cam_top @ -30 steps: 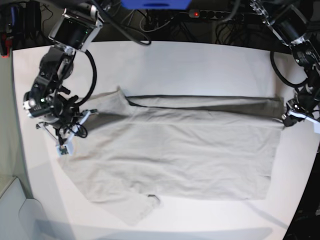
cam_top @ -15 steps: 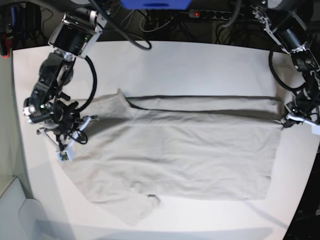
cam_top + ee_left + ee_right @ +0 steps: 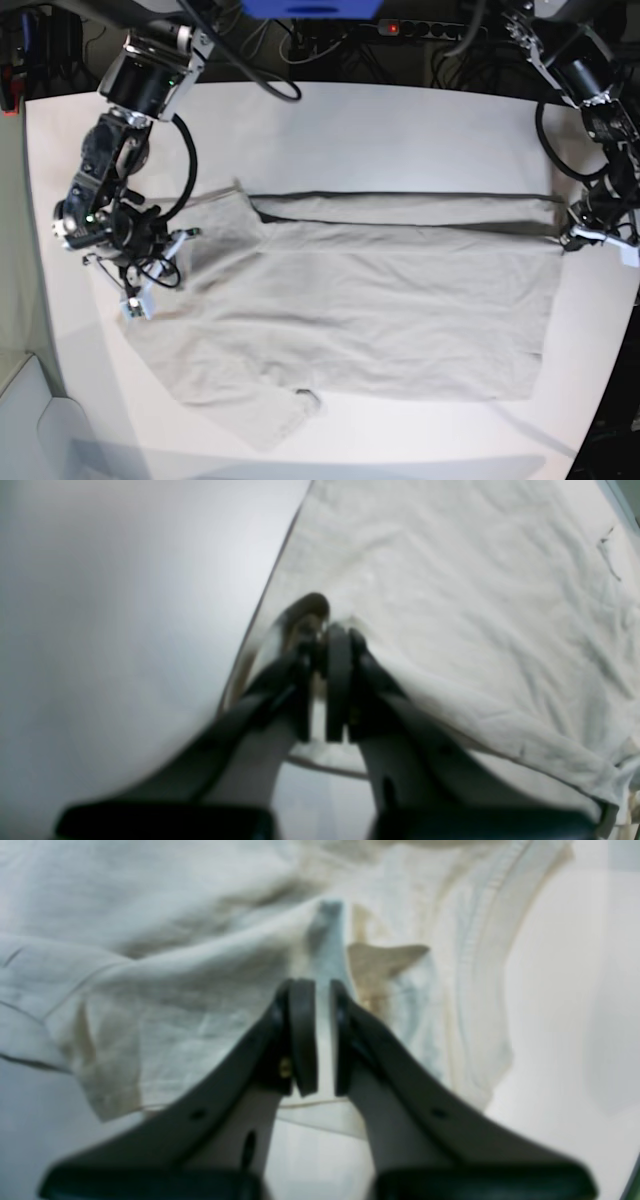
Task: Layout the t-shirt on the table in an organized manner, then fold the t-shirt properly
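Observation:
The light grey-beige t-shirt lies spread flat on the white table, with its far long edge folded over in a strip. My left gripper is at the shirt's right corner; in the left wrist view its jaws are pressed together on the shirt's edge. My right gripper is at the shirt's left end by the collar; in the right wrist view its jaws pinch a raised ridge of cloth. A sleeve opening shows at the near edge.
A power strip, cables and a blue object lie beyond the table's far edge. A pale box stands off the near left corner. The table edge curves close to my left gripper on the right.
Both grippers have moved down slightly, staying at the shirt's two ends. The folded strip along the far edge has widened a little.

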